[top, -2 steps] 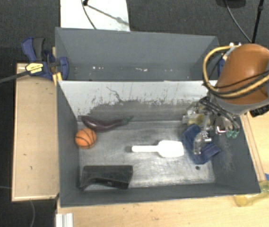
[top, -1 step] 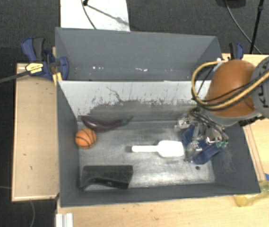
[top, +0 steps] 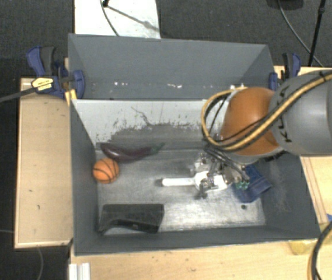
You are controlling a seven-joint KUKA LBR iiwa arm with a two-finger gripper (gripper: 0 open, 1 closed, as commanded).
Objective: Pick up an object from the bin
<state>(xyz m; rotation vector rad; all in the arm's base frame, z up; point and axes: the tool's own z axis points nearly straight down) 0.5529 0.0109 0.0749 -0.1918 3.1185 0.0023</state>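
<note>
**A:** Start at the near edge of the bin (top: 212,217). What lies there?

**B:** Lower left of the floor: a black block (top: 132,217), flat, with its long side along the near wall. Nothing touches it.

**A:** Next row up?

**B:** Mid-floor there is a white bar (top: 176,182), slim and lying about level, its left end free. Its right end runs in at the gripper (top: 209,181), which is low over the floor, just right of centre.

**A:** Gripper open or closed?

**B:** Cannot tell. From this angle the head is a clutter of pale metal and dark parts. Nor can I say whether it has the bar. The bar's end and the gripper meet in the frame, and that is all I can see.

**A:** To its right?

**B:** A blue piece (top: 253,186), angular, just beside the gripper and partly under the wrist, near the right wall.

**A:** Left side?

**B:** An orange ball (top: 105,170) with dark seams, by the left wall, well apart from the gripper. Up and right of it is a purple pod (top: 128,152), long, dark and curved, at the foot of the far wall. It is near the ball, but whether they touch I cannot tell.

**A:** Farthest back?

**B:** The far wall is grey, with scuffs low down. The grey arm (top: 317,121) comes in from the right of the frame. A rounded orange cover (top: 250,121) sits above the gripper. Black and yellow cables (top: 212,115) loop round the cover's left side.
</note>
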